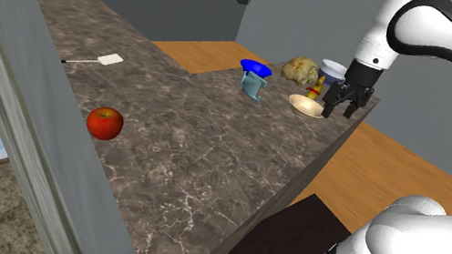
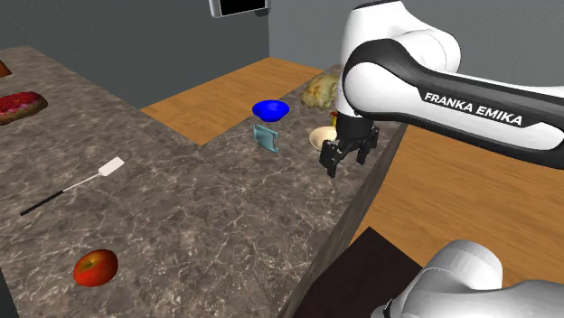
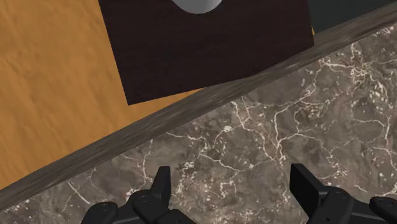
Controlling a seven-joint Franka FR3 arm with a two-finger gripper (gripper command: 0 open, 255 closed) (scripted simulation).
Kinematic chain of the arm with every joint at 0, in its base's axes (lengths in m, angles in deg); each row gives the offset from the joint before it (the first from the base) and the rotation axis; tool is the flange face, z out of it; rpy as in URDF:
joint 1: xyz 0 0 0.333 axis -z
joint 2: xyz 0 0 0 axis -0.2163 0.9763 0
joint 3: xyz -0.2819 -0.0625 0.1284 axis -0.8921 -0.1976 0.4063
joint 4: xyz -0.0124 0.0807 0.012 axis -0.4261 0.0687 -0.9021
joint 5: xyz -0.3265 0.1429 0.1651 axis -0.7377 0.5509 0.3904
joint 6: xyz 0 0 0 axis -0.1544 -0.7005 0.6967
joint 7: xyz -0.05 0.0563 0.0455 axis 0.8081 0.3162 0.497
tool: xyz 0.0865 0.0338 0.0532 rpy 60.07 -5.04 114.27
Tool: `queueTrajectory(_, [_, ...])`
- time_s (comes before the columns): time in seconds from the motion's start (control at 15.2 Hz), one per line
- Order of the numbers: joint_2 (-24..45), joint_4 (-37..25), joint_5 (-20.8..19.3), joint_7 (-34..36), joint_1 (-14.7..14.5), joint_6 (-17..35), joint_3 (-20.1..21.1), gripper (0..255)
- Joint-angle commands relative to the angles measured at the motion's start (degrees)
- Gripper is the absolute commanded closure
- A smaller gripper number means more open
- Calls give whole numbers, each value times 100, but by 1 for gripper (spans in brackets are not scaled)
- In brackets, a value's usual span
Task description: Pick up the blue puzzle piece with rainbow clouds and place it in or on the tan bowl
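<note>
Gripper [image 1: 345, 102] hangs empty in the shoulder view, its two black fingers spread, over the edge of the worktop [image 1: 194, 144] and just beside the tan bowl [image 1: 305, 106]. The blue puzzle piece [image 1: 253, 86] is further to that view's left, close to a deep blue bowl [image 1: 256, 66] and apart from the gripper. I judge the step in hand is the reach. The arm should pass the tan bowl without touching it, then descend on the piece.

In the second exterior view the piece looks like a thin flat plate, pale blue-grey. It stands on its edge or leans; I cannot tell which. Such a thin thing tips easily, so the fingers should close slowly across its two flat faces and not knock the blue bowl. The tan bowl is round and shallow, an easy target.

In the wrist view the fingers are well apart with nothing between them, above brown marble-patterned stone with pale veins. Beyond the edge lie the orange wooden floor [image 3: 51, 76] and the dark stand [image 3: 210, 51].
</note>
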Motion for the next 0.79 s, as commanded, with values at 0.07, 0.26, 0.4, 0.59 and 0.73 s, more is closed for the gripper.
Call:
queueTrajectory(0.07, [179,-49,-25,-83,-16,169,-43,0])
queueTrajectory(0.26, [736,-243,-77,-331,-70,647,-169,0])
queueTrajectory(0.4, [1118,-411,-92,-497,-107,939,-245,0])
queueTrajectory(0.59, [1705,-719,-84,-748,-163,1334,-350,0])
queueTrajectory(0.73, [2102,-960,-60,-918,-200,1565,-412,0])
